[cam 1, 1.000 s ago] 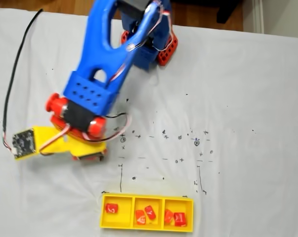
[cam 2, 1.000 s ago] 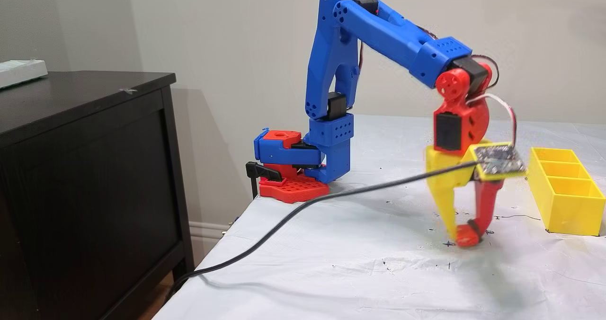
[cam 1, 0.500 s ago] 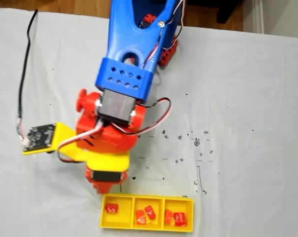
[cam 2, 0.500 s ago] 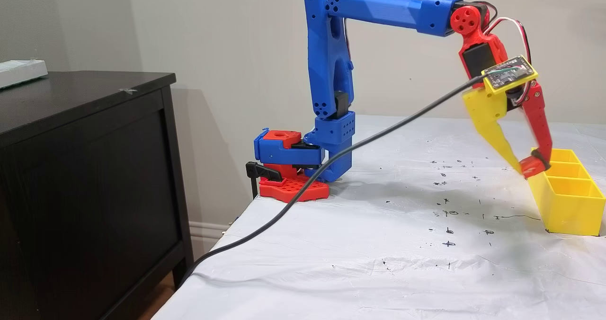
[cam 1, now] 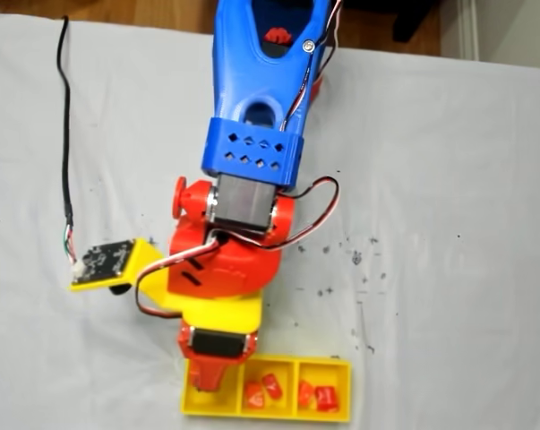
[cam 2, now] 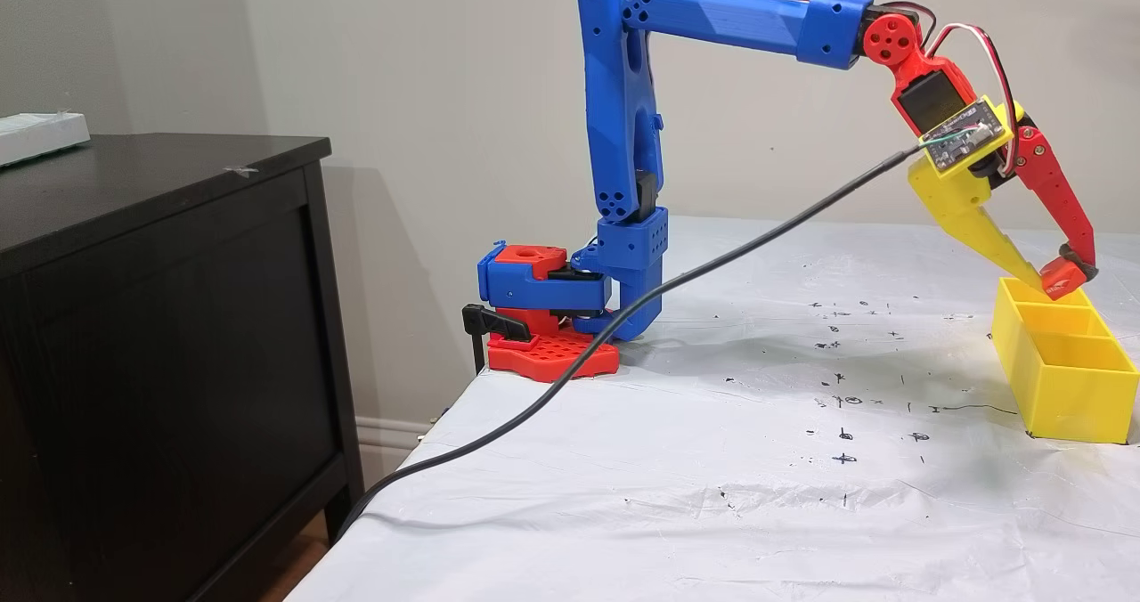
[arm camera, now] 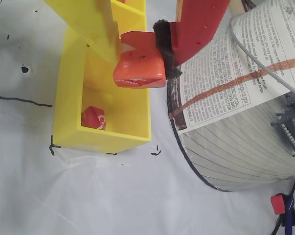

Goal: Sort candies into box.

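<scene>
One candy [arm camera: 140, 69] clamped in gripper [arm camera: 137, 66], between yellow finger and red finger, hanging over box [arm camera: 69, 103] end compartment. Second candy [arm camera: 93, 118] loose on floor of that compartment, near corner. In fixed view from above, gripper [cam 1: 207, 381] covers box [cam 1: 265, 414] left compartment; two candies [cam 1: 262, 390] in middle compartment, two more [cam 1: 317, 395] in right one. Box sits on white worktop [cam 1: 449, 224] with ink marks. Beyond box, blue arm [cam 2: 712, 23] reaches back to red base [cam 2: 543, 353].
</scene>
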